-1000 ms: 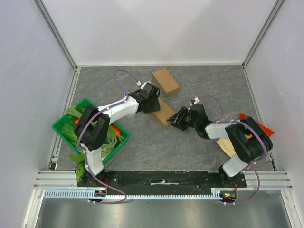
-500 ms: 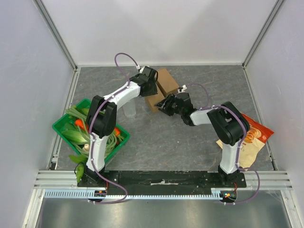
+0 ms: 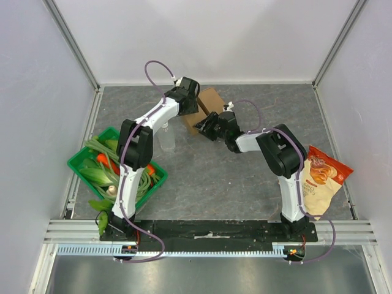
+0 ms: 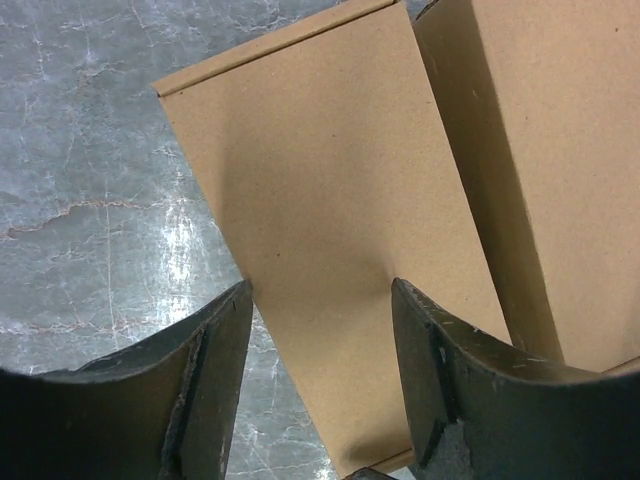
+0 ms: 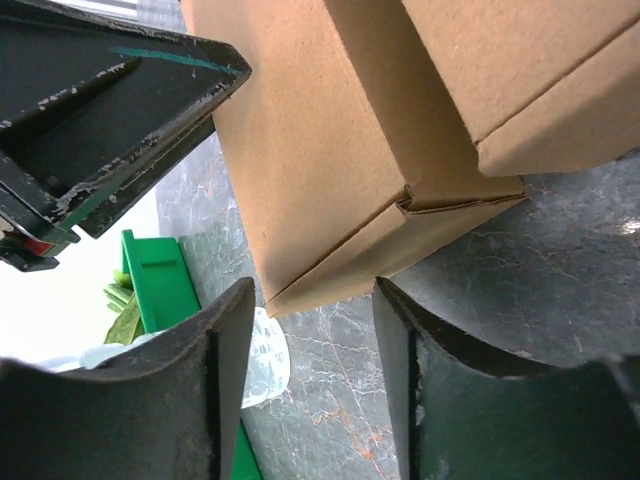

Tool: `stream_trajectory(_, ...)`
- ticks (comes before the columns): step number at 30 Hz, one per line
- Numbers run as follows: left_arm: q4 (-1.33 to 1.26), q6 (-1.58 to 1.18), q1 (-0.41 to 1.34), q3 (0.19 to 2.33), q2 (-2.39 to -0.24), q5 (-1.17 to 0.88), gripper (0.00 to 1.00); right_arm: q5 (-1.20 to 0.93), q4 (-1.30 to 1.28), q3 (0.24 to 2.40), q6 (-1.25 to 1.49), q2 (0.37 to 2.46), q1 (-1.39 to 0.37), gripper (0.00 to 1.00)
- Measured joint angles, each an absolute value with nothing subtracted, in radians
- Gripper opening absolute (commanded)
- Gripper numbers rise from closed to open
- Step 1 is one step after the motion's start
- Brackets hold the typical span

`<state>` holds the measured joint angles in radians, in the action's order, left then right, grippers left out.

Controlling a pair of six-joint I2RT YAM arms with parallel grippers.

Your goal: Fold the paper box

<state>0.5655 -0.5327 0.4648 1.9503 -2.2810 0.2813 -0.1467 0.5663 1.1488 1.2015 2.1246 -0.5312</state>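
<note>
Two brown paper boxes lie side by side at the back middle of the table: the nearer box (image 3: 195, 127) and the far box (image 3: 212, 99). My left gripper (image 3: 188, 101) is open above the nearer box (image 4: 330, 230), its fingers (image 4: 205, 385) spread over the box's top panel, with the far box (image 4: 545, 150) to the right. My right gripper (image 3: 210, 127) is open and empty, low at the nearer box's closed end (image 5: 330, 170). The far box (image 5: 520, 80) sits beside it. The right gripper (image 5: 312, 335) touches nothing that I can see.
A green basket (image 3: 81, 156) of vegetables stands at the left. A clear plastic bottle (image 3: 165, 136) stands just left of the boxes and shows in the right wrist view (image 5: 265, 355). A chips bag (image 3: 321, 180) lies at the right. White walls close in the back.
Both arms have reached toward the back. The nearer box has moved back with them, up against the far box. The chips bag is now uncovered.
</note>
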Motion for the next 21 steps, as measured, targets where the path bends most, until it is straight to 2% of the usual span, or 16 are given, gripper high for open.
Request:
stream_trajectory(2, 0.584, -0.53, 0.462, 1.968, -2.287, 0.282, 0.67, -0.147, 0.563, 1.153, 1.188, 2.126, -0.531, 0.71)
stream_trajectory(4, 0.608, -0.53, 0.462, 1.968, -2.279, 0.28, 0.67, -0.151, 0.561, 1.151, 1.168, 2.119, -0.53, 0.76)
stream_trajectory(5, 0.62, -0.53, 0.462, 1.959, -2.268, 0.277, 0.67, -0.159, 0.544, 1.137, 1.141, 2.101, -0.53, 0.83)
stream_trajectory(8, 0.635, -0.529, 0.465, 1.86, -2.156, 0.235, 0.68, -0.174, 0.427, 1.064, 1.03, 1.961, -0.524, 0.91)
stream_trajectory(11, 0.63, -0.527, 0.466, 1.755, -1.95, 0.144, 0.68, -0.157, 0.144, 1.051, 0.821, 1.725, -0.513, 0.93)
stream_trajectory(13, 0.608, -0.525, 0.467, 1.73, -1.791, 0.044, 0.68, -0.065, -0.043, 1.076, 0.675, 1.572, -0.507, 0.98)
stream_trajectory(17, 0.414, -0.524, 0.469, 1.651, -1.445, -0.163, 0.72, 0.145, -0.377, 1.081, 0.445, 1.212, -0.501, 0.98)
stream_trajectory(21, 0.262, -0.521, 0.473, 1.498, -1.089, -0.29, 0.74, 0.199, -0.565, 1.121, 0.34, 0.863, -0.5, 0.98)
